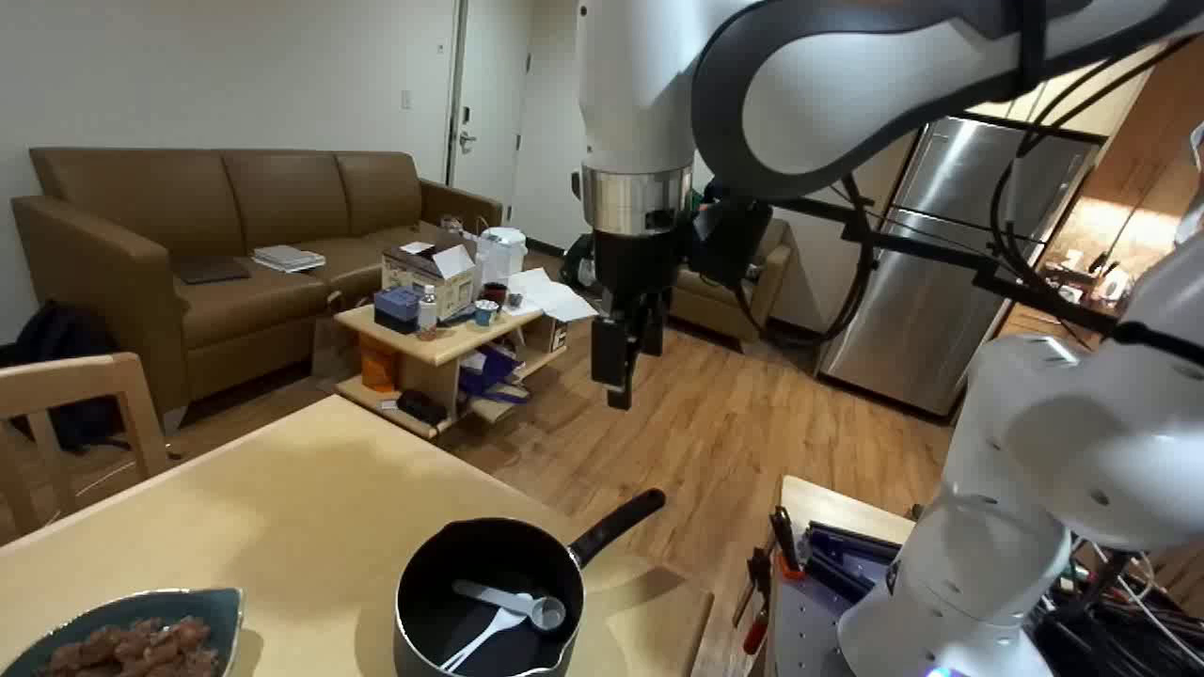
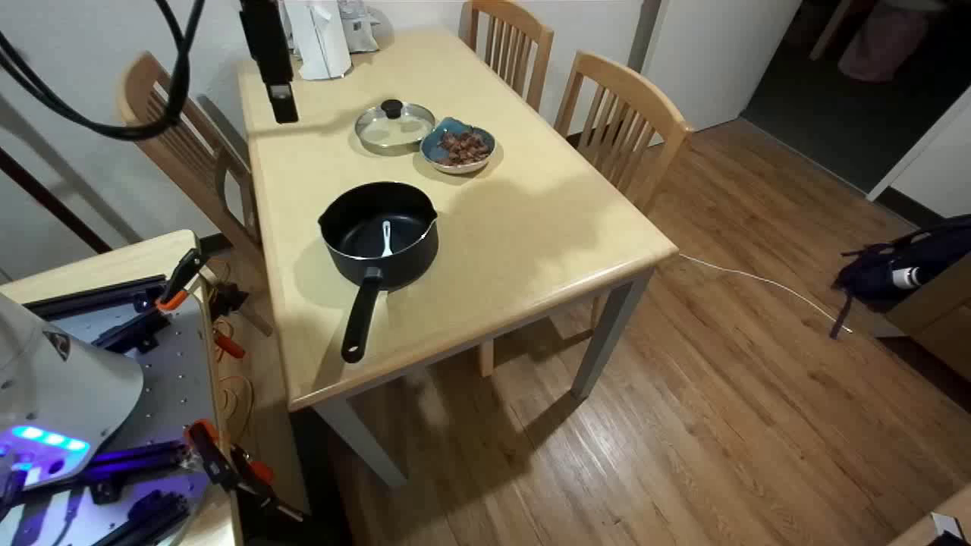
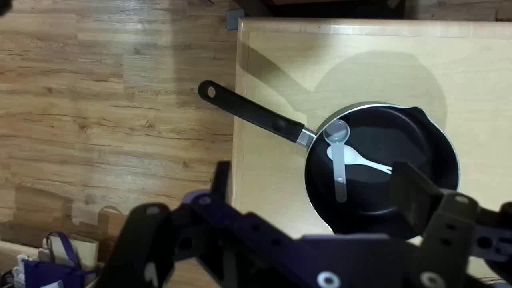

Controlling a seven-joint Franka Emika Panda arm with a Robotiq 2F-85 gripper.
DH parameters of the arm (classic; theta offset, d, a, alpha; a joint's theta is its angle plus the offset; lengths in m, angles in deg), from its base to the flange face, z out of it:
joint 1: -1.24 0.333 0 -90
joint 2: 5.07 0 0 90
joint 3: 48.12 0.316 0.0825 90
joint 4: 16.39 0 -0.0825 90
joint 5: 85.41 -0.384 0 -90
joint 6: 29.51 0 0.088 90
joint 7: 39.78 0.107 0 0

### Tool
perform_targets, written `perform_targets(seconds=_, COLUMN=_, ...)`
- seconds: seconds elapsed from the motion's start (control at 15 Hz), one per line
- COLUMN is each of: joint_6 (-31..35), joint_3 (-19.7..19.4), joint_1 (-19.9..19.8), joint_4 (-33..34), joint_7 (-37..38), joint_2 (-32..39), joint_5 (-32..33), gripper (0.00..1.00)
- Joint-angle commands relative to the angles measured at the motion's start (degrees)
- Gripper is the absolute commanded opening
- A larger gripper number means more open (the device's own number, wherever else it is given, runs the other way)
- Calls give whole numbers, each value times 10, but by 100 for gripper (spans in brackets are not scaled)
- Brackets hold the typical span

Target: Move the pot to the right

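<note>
The pot is a black round saucepan standing upright on the wooden table; it shows in both exterior views (image 1: 475, 550) (image 2: 416, 262) and in the wrist view (image 3: 388, 140). Its long black handle (image 3: 254, 112) crosses the table's edge line in the wrist view. A clear measuring spoon (image 3: 339, 172) and a white plastic spoon (image 3: 358, 158) lie inside it. My gripper (image 1: 632, 367) hangs in the air well above the table level, apart from the pot. In the wrist view its fingers (image 3: 312, 176) are spread wide with nothing held. Only part of it shows in an exterior view (image 2: 281, 102).
A blue bowl of meat pieces (image 2: 459, 148) and a glass lid (image 2: 391, 125) sit on the table (image 2: 531, 235) beyond the pot. White packages (image 2: 322, 42) stand at the far end. Chairs (image 2: 622, 114) line the table. The robot's base stand (image 2: 174, 379) carries clamps.
</note>
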Motion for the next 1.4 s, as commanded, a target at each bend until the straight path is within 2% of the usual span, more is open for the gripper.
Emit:
perform_targets(seconds=0.0, joint_6=-1, joint_3=-15, joint_1=16, joint_4=1, joint_7=5, joint_2=2, joint_5=5, gripper=100)
perform_targets(seconds=0.27, joint_6=87, joint_3=-28, joint_1=29, joint_4=3, joint_7=-78, joint_2=15, joint_5=46, gripper=100)
perform_targets(seconds=0.6, joint_6=185, joint_3=-58, joint_1=36, joint_4=26, joint_7=-205, joint_2=70, joint_5=87, gripper=100)
perform_targets(seconds=0.8, joint_6=238, joint_3=-78, joint_1=44, joint_4=41, joint_7=-296, joint_2=100, joint_5=82, gripper=100)
perform_targets(seconds=0.87, joint_6=218, joint_3=-69, joint_1=40, joint_4=20, joint_7=-241, joint_2=74, joint_5=78, gripper=100)
perform_targets(seconds=1.07, joint_6=231, joint_3=-79, joint_1=44, joint_4=35, joint_7=-277, joint_2=96, joint_5=77, gripper=100)
perform_targets(seconds=1.13, joint_6=271, joint_3=-87, joint_1=54, joint_4=24, joint_7=-354, joint_2=95, joint_5=75, gripper=100)
perform_targets(seconds=1.33, joint_6=347, joint_3=-108, joint_1=60, joint_4=47, joint_7=-450, joint_2=150, joint_5=51, gripper=100)
